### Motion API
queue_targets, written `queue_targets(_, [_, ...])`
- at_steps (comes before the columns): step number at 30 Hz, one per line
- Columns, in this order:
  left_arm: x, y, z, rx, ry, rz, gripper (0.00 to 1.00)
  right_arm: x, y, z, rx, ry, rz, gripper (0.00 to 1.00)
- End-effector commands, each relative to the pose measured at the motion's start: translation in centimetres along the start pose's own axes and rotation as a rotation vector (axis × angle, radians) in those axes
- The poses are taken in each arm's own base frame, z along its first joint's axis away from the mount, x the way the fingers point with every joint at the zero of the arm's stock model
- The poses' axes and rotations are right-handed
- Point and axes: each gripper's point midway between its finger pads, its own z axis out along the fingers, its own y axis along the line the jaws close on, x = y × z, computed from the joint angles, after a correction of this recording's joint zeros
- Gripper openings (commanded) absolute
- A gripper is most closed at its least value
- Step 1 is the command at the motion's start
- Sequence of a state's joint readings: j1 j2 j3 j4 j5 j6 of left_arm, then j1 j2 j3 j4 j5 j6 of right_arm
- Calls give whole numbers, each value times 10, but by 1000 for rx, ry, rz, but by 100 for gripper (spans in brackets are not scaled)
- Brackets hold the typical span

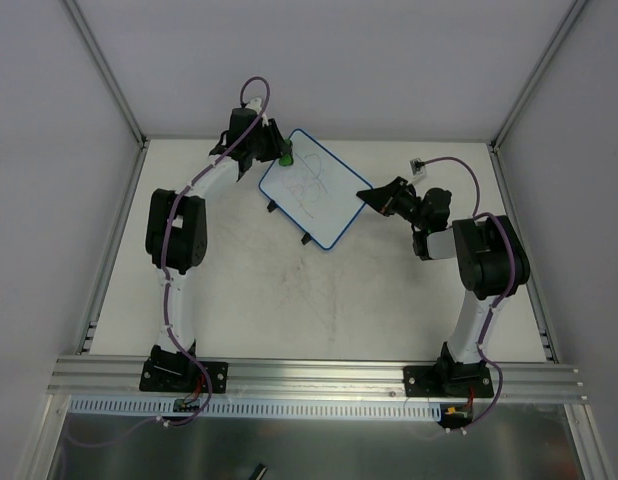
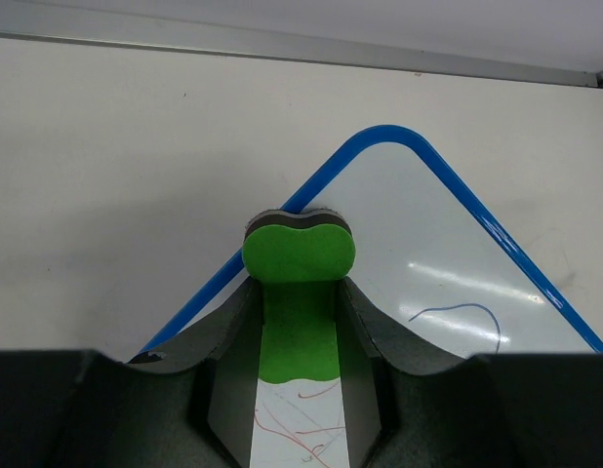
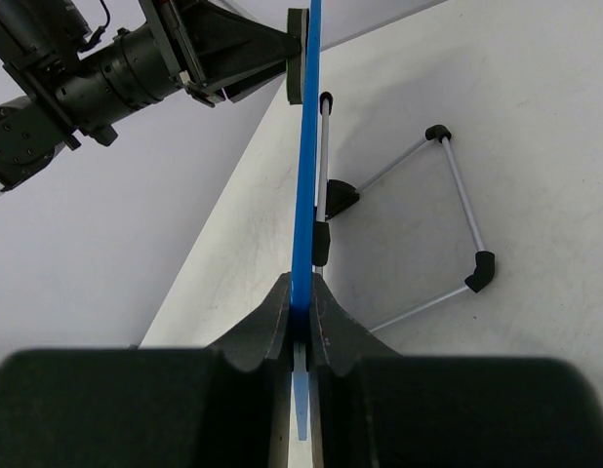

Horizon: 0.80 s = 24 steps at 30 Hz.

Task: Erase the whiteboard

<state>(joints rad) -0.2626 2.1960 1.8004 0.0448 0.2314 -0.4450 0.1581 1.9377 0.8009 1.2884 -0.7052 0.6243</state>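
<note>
Left wrist, L tool (image 2: pixel 299 297) clamps eraser (image 2: pixel 299 255)

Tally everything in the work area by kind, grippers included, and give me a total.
Whiteboard: 1, the whiteboard, with scribbles on it
Eraser: 1, the green eraser, against the board's far corner
Grippers: 2, the left gripper shut on the green eraser, the right gripper shut on the whiteboard's blue rim
Total: 4

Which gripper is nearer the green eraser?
Left. The left gripper is shut on the eraser at the whiteboard far-left corner; the right gripper clamps the board's right side, apart from the eraser.
</note>
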Motion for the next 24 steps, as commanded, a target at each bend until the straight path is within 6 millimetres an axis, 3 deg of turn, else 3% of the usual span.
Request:
queue_targets(1, [-17,-18,1,52,-38,49,0,-12,48,0,-138,-13,-183,0])
queue_targets(14, [-16,-29,9,61,-30,75,0,-5,52,2,-136,12,-205,0])
queue_targets(22, [-9,-70,11,129,-25,149,0,-4,52,2,-139,16,-202,0])
queue_targets(24, [3,-87,12,148,-14,189,0,-4,51,2,-137,15,-201,0])
